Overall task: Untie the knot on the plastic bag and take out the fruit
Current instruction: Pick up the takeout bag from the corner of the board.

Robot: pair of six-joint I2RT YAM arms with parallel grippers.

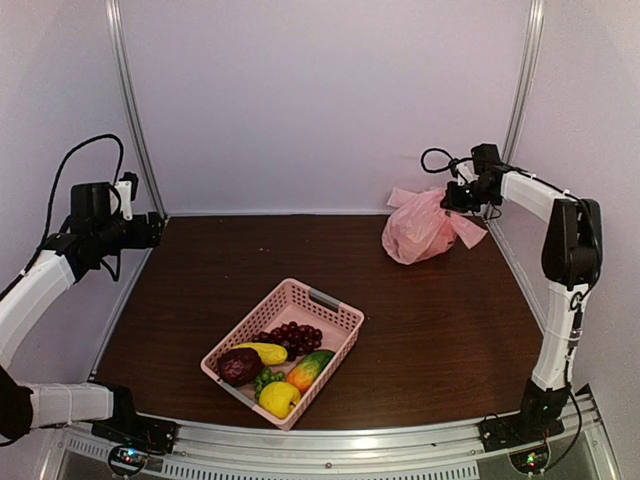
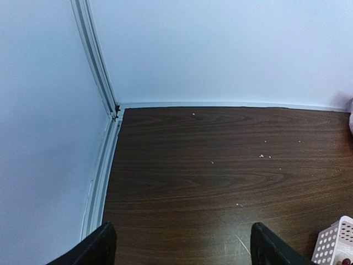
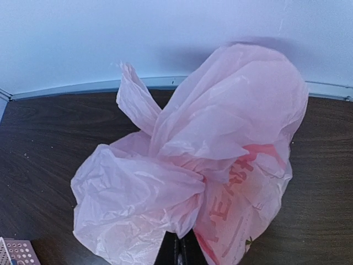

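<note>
The pink plastic bag (image 1: 418,232) sits at the back right of the table, crumpled and bulging. My right gripper (image 1: 452,197) is at its upper right side. In the right wrist view the bag (image 3: 220,138) fills the frame and the right gripper (image 3: 177,244) is shut on a fold of its film. A pink ear (image 3: 132,96) sticks up from the bunched folds; I cannot tell the knot apart from them. No fruit shows through the bag. My left gripper (image 1: 158,230) hangs open high at the far left, over bare table (image 2: 183,234).
A pink latticed basket (image 1: 335,305) stands at the front middle with several toy fruits, a grape bunch (image 1: 295,337) and a dark maroon fruit (image 1: 240,366). Its corner shows in both wrist views (image 2: 333,243) (image 3: 16,253). White walls and metal rails enclose the table.
</note>
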